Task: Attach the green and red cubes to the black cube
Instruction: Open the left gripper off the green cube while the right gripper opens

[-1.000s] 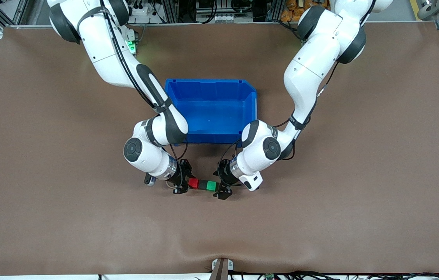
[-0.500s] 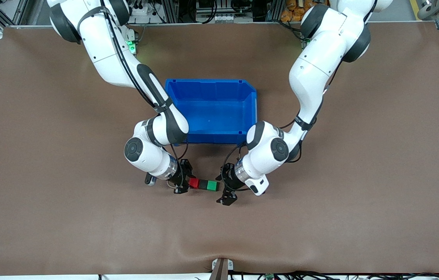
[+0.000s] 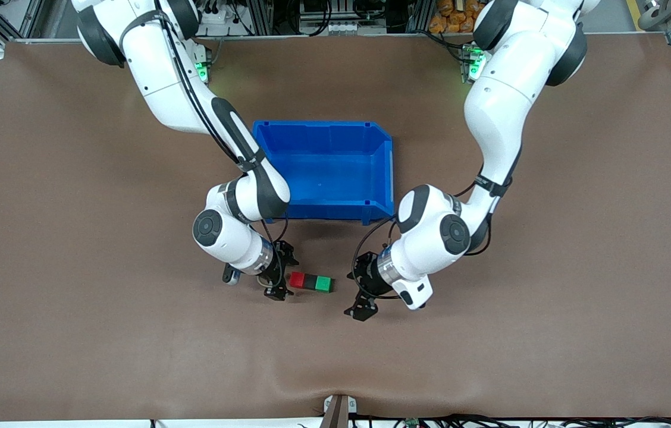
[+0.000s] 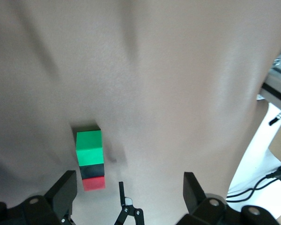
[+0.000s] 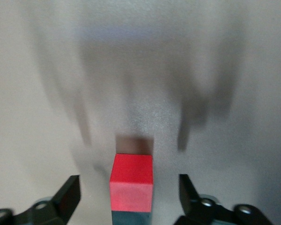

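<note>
Brown matt cloth-like table cover [image 3: 74,238], slightly wrinkled. Blue glossy plastic bin [image 3: 323,205]. Small red cube [image 3: 296,280], green cube [image 3: 324,284], black cube [image 3: 310,282]: smooth, matt.

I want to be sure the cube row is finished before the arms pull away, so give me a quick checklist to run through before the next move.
1. Red cube, black cube and green cube in one touching row on the table: ok.
2. Black cube in the middle: ok.
3. Cubes firmly attached: cannot tell.
4. Left gripper open, apart from the green cube: ok.
5. Right gripper open, fingers either side of the red cube without gripping it: ok.
6. Blue bin clear of both grippers: ok.
</note>
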### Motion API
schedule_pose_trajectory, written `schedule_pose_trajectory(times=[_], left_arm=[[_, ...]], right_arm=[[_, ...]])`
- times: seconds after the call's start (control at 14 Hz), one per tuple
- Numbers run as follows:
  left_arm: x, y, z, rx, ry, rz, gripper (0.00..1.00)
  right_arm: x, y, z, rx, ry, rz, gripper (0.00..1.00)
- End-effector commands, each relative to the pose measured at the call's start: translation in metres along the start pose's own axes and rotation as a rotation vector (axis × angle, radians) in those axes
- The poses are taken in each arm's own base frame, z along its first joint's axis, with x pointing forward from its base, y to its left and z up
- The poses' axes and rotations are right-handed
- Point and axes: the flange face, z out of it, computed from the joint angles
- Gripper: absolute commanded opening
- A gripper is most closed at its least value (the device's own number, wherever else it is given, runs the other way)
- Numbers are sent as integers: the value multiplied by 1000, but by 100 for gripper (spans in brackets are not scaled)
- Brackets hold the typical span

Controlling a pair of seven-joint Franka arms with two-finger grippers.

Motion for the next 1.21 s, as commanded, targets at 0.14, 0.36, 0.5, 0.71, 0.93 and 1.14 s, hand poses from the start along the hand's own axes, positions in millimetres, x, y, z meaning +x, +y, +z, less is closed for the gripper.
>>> schedule_pose_trajectory(times=[0.14,0.36,0.5,0.71,0.93,1.14], left_arm=[[-8,8,-29,-6,13,41,100],[-7,8,-36,37,19,88,100],[3,14,-51,62,24,115,100],[13,19,-69,93,31,174,100],[25,20,-80,143,30,241,100],[31,21,-88,175,55,296,100]], right_arm=[[-11,-3,-4,26,66,-100,100],[-9,-2,-8,-20,79,-101,100],[-8,-7,-13,-14,75,-95,100],[-9,-8,-16,-13,70,-96,100],[-9,-6,-17,-38,64,-82,100],[-7,-3,-22,-98,83,-88,100]])
